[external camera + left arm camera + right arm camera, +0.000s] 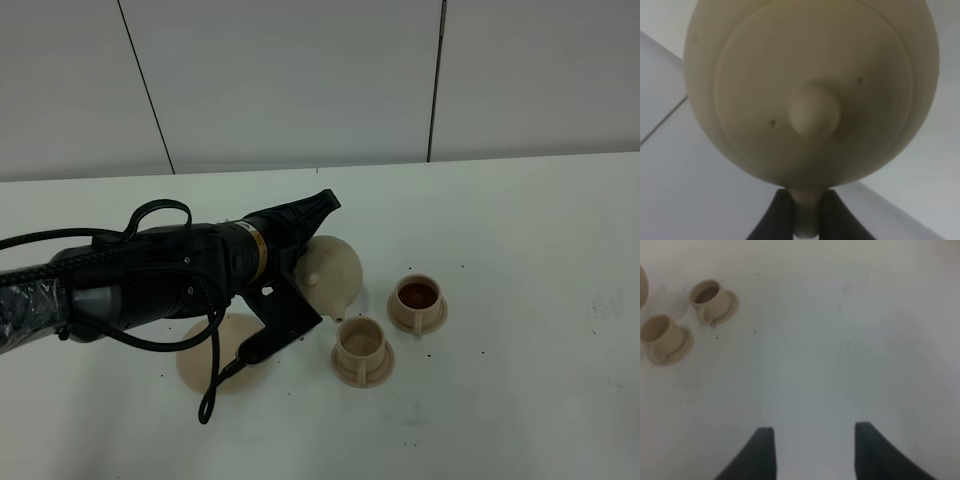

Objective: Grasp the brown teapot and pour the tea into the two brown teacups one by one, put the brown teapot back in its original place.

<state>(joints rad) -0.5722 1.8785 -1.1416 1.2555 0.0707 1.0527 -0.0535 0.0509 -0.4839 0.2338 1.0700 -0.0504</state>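
Nearest the camera, just in front of the brown teapot (335, 272) and below its spout (337, 317), the nearer teacup (362, 342) stands on its small saucer (385, 368). Its inside looks pale and dry, so its pour seems not yet done. To the teapot's front-left the wide saucer disc (205, 362) lies bare on the table (520, 400), partly hidden under the arm; setting the teapot back there is the last step left. The teapot itself hangs clear of the table, tipped steeply so that its lid knob (814, 115) faces the wrist camera and the spout points down toward the nearer teacup, though no stream can be made out. The left hand (806, 222) is clenched on the teapot's loop handle (807, 200), its dark fingers (772, 220) pinching it from both sides. The forearm reaches in roughly level from the teapot's left, with the wrist rolled over to make the tilt. A little farther back, to the teapot's right, the farther teacup (418, 296) holds dark reddish tea, so one pour of the two appears complete. The right hand (812, 450), seen only in its own wrist view, is released with nothing between its spread fingers, hovering above bare table well apart from the teapot, beyond the cups
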